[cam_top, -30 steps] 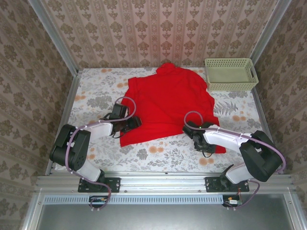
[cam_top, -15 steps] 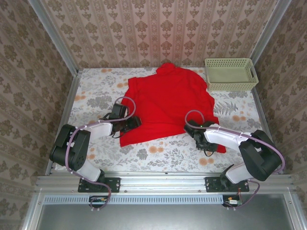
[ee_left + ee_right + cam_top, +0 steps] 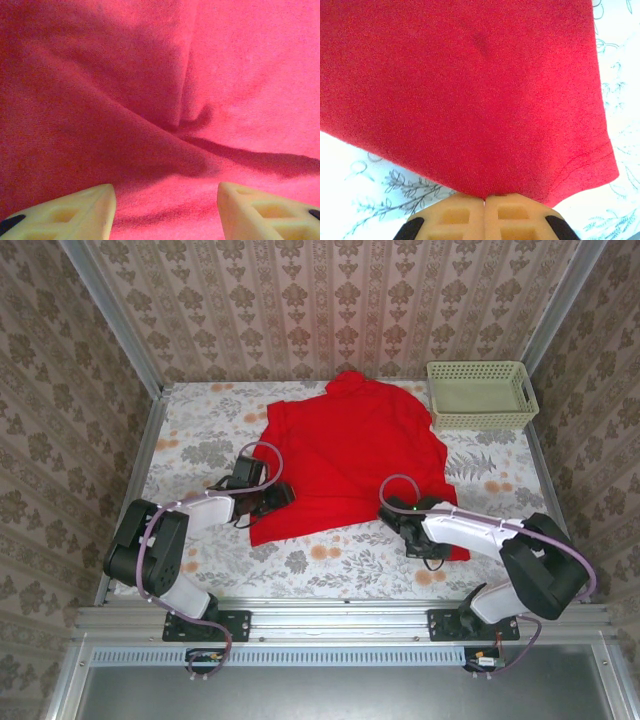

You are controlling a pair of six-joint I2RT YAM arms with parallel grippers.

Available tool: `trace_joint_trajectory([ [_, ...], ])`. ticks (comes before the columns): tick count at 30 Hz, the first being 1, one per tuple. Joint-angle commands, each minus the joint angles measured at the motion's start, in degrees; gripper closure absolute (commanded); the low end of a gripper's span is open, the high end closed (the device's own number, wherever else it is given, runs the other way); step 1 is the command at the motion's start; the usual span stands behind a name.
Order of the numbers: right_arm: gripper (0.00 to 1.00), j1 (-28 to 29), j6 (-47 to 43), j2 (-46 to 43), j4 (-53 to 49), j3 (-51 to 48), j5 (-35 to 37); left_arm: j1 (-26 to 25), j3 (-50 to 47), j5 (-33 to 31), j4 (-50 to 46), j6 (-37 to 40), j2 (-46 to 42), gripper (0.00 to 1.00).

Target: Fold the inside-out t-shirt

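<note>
The inside-out t-shirt (image 3: 350, 455) lies spread on the flowered table, bright red, its bottom hem toward me. My left gripper (image 3: 285, 495) rests at the shirt's lower left corner. In the left wrist view it is open (image 3: 166, 210), with wrinkled red cloth (image 3: 165, 100) under and between its pale fingers. My right gripper (image 3: 392, 512) sits at the near hem toward the lower right. Seen from the right wrist, its fingers are pressed together (image 3: 485, 200) with the edge of the red cloth (image 3: 470, 90) pinched at their tips.
A pale green basket (image 3: 485, 420) stands at the back right corner, just beyond the shirt's right sleeve. Patterned walls and metal rails close in the table on the left, right and back. Bare flowered tablecloth (image 3: 330, 565) runs along the near edge.
My right gripper has shut its jaws on the shirt's near hem and shifted slightly left. The left arm and the shirt have not visibly moved.
</note>
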Motion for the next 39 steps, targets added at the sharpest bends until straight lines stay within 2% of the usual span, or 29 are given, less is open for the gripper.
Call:
trace_joint_trajectory([
  [1, 1.0, 2.4, 2.5, -1.9, -4.8, 1.9, -0.1, 0.6, -0.9, -0.7, -2.4, 0.0, 1.5, 0.42],
  [9, 1.0, 9.2, 5.7, -4.1, -7.1, 1.8, -4.4, 0.7, -1.1, -1.1, -2.6, 0.0, 1.3, 0.42],
  [12, 0.94, 10.3, 5.9, -4.2, -7.9, 1.5, -5.3, 0.8, -1.2, -1.2, -2.8, 0.2, 1.0, 0.42],
  [15, 0.9, 10.3, 4.9, -5.3, -7.1, 1.5, -6.0, 1.1, -1.1, -1.3, -3.1, 0.4, 0.9, 0.42],
  [20, 0.74, 8.0, 2.5, -7.1, -6.1, 2.4, -8.0, 1.3, -1.3, -1.5, -3.8, 0.6, 0.2, 0.42],
  [25, 0.71, 3.2, 0.0, -9.8, -3.0, 0.5, -10.1, 1.8, -1.7, -1.8, -4.2, 1.0, -0.6, 0.42],
  [32, 0.69, 4.4, -1.0, -7.1, 0.9, 0.6, -12.9, 2.0, -1.9, -1.7, -4.5, 1.2, -0.9, 0.42],
  [35, 0.64, 5.6, -0.7, -5.3, 0.4, 2.1, -11.1, 2.0, -1.7, -1.7, -4.3, 1.2, -0.7, 0.42],
  [37, 0.55, 5.2, -0.7, -3.0, -1.8, 3.2, -7.8, 2.0, -1.7, -1.8, -4.4, 1.4, -0.6, 0.42],
  [39, 0.53, 4.4, -1.5, -0.2, -1.2, 3.1, -7.3, 2.2, -1.8, -2.0, -4.8, 1.8, -0.7, 0.42],
])
